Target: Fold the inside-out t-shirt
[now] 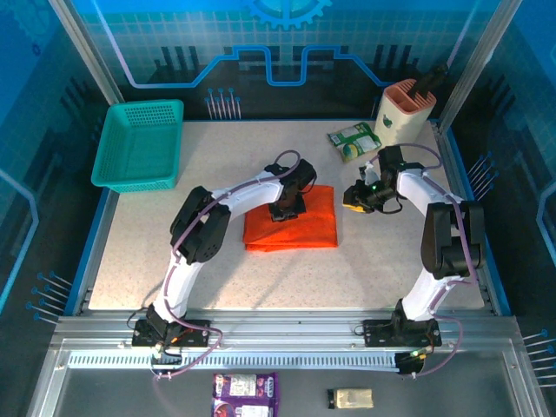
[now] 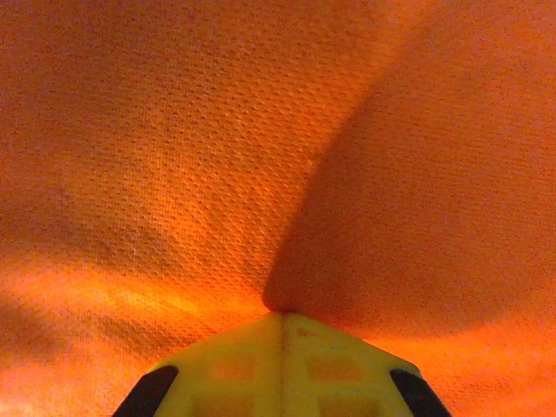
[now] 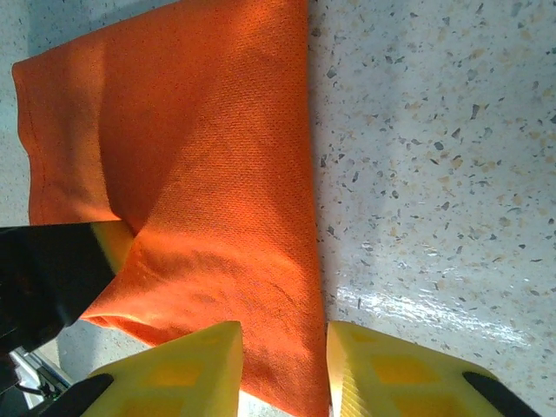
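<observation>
Top external view: one bright orange t-shirt (image 1: 291,228) lies near the middle of the table (image 1: 391,269), folded into a flat shape with four sides. The table top is pale and speckled like stone. Two white arms reach in from the near edge. The left gripper (image 1: 287,211) is pushed down on the top of the shirt. In the left wrist view its yellow fingers (image 2: 282,365) are pressed tight together, and the tip digs into the bumpy, woven cloth, which creases out from that spot. I cannot tell if any cloth is pinched between them. The right gripper (image 1: 354,200) sits just beside the right edge of the shirt. In the right wrist view its two yellow fingers stand apart, and the shirt's straight edge shows in the gap between them. I cannot tell if they touch the cloth. One teal plastic basket (image 1: 139,143) with a mesh bottom sits at the far left corner, well apart from the shirt. One tall beige holder (image 1: 404,109) stands at the far right corner, with one green packet (image 1: 354,142) just beside it. Two purple packets (image 1: 246,395) and one small tan packet (image 1: 352,398) lie below the arm bases.
</observation>
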Available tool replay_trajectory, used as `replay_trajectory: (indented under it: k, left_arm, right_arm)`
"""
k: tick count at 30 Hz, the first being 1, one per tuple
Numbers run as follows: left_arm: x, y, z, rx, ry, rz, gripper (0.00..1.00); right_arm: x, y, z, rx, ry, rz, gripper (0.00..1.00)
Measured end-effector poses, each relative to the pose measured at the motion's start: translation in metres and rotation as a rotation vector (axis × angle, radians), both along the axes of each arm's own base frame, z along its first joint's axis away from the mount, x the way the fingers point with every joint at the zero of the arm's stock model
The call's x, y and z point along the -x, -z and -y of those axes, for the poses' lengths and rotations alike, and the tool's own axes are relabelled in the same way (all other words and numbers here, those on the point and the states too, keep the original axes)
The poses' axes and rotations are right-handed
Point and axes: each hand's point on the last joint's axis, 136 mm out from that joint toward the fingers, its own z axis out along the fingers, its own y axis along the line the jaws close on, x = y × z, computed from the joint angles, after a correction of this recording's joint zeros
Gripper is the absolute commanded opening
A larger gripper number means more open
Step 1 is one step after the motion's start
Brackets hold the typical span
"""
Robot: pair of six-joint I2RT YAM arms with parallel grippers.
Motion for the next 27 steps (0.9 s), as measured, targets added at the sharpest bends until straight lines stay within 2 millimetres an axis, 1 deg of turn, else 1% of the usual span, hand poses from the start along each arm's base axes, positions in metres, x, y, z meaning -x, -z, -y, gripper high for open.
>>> replay_trajectory:
  k: [3, 5, 11, 13, 16, 24, 27]
  left_arm:
    - [0.000, 0.008, -0.002, -0.018, -0.001, -0.007, 0.00]
    - [0.000, 0.009, -0.002, -0.020, 0.000, -0.007, 0.00]
    - [0.000, 0.009, -0.002, -0.021, -0.001, -0.007, 0.00]
    - [-0.001, 0.009, -0.002, -0.020, -0.001, -0.007, 0.00]
    - [0.000, 0.009, -0.002, -0.021, -0.001, -0.007, 0.00]
    - [0.000, 0.009, -0.002, -0.021, -0.001, -0.007, 0.00]
    - [-0.001, 0.009, -0.002, -0.020, 0.000, -0.007, 0.00]
  right_arm:
    - [0.000, 0.003, -0.001, 0.000, -0.021, 0.005, 0.36]
    - [0.001, 0.008, -0.004, 0.001, -0.047, 0.003, 0.36]
    - [0.002, 0.038, -0.021, 0.005, -0.160, -0.035, 0.37]
    - [0.002, 0.048, -0.025, -0.011, -0.183, -0.055, 0.37]
    - [0.003, 0.057, -0.027, -0.023, -0.197, -0.073, 0.36]
    - [0.002, 0.054, -0.035, -0.072, -0.217, -0.069, 0.32]
    - [0.001, 0.055, -0.038, -0.088, -0.219, -0.079, 0.29]
